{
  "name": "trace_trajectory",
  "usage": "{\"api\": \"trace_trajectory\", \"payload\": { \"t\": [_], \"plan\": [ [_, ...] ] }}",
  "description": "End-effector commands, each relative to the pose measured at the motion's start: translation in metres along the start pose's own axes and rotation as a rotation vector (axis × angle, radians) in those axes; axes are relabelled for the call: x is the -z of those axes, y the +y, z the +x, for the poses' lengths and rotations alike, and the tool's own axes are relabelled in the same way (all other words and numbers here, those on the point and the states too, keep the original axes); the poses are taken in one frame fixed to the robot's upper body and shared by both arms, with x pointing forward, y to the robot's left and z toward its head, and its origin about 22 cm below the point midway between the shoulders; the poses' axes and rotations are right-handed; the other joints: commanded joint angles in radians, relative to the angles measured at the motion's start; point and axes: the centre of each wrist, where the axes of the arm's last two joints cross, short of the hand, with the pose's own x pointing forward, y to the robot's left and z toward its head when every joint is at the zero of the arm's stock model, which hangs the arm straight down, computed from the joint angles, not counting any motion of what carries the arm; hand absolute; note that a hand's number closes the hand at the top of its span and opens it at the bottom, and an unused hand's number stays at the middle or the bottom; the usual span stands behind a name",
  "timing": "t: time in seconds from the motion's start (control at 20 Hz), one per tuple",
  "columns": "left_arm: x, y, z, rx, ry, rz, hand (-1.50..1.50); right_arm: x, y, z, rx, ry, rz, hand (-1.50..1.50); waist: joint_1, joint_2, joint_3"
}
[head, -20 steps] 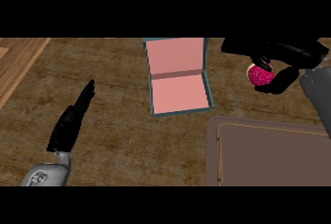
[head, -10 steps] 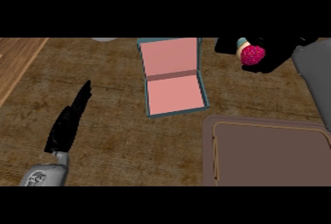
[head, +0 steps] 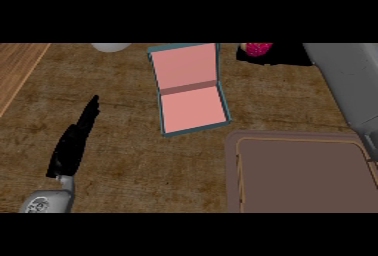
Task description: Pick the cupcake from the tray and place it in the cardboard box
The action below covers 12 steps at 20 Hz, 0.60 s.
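Note:
The cupcake (head: 258,48) shows as a pink, speckled top at the upper edge of the view, held in my right hand (head: 284,56), whose black fingers curl round it. It hangs just right of the open cardboard box (head: 190,88), a flat box with a pink inside and a teal rim, lying open in two halves. The brown tray (head: 298,171) lies at the lower right with nothing on it. My left hand (head: 74,140) rests open at the lower left, fingers straight and pointing up the counter.
A white round object (head: 111,47) peeks in at the top edge left of the box. A lighter wooden strip (head: 18,70) runs along the counter's left side. My grey right forearm (head: 348,85) crosses the right edge.
My right hand has carried the cupcake up and to the left, toward the top edge beside the box. The view has shifted, so box and tray sit further left. The left hand stays put.

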Motion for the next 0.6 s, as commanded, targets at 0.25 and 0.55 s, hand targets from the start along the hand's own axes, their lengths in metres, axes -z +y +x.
{"api": "trace_trajectory", "payload": {
  "t": [0.25,0.55],
  "plan": [
    [-0.004,-0.004,-0.003,0.006,0.01,0.025,0.0,0.09,0.044,0.022,0.113,-0.115,0.209,1.5,-0.028,-0.008,-0.001],
    [-0.01,-0.007,-0.007,-0.005,0.015,0.033,0.0,0.114,0.112,0.019,0.107,-0.103,0.286,1.5,-0.038,-0.009,-0.001]
  ]
}}
